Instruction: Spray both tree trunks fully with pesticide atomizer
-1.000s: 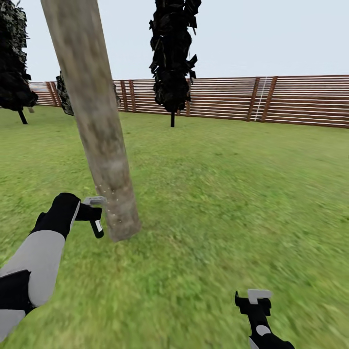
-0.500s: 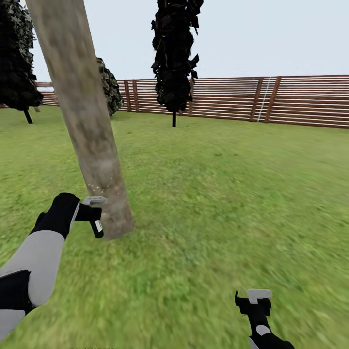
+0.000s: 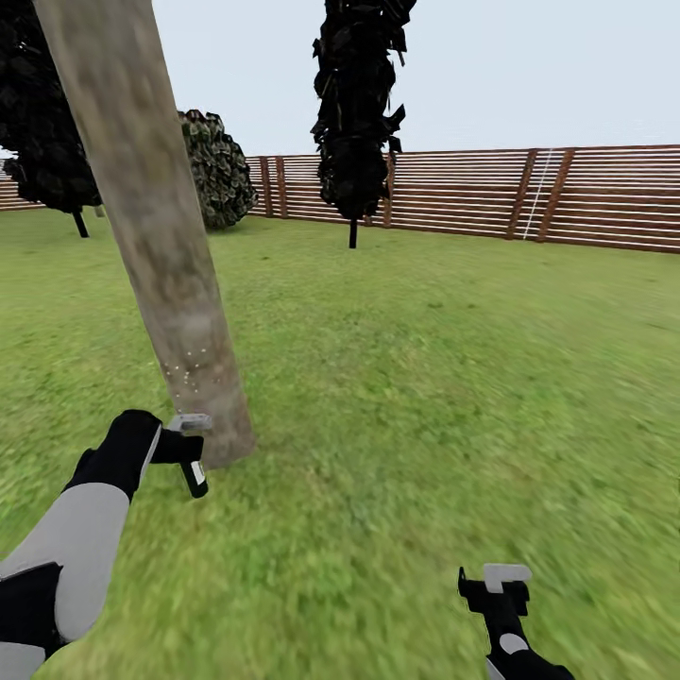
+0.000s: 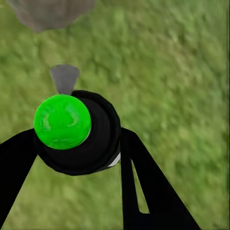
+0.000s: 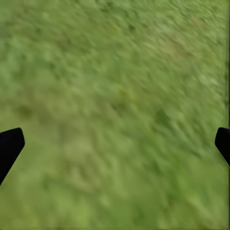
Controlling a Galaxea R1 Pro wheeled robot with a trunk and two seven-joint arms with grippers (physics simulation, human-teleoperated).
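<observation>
Spraying the trunk (image 3: pixel 170 283) base | our left gripper (image 4: pixel 79 158) clamps the atomizer (image 4: pixel 72 132), nozzle aimed at it, white specks (image 3: pixel 189 370) landing | right gripper (image 3: pixel 496 581) spread wide, empty, low over grass (image 3: pixel 425 397).

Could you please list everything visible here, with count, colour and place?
tree trunk: one, mottled grey-tan, near left on the grass.
pesticide: white specks low on that trunk.
atomizer: one, black with green top, between the left fingers.
dark-leaved trees: two, by fence and far left.
bush: one, dark green, before the fence.
fence: brown slats, along the back.
lawn: green, throughout.
left gripper: holding the atomizer beside the trunk base.
right gripper: open above grass.
</observation>
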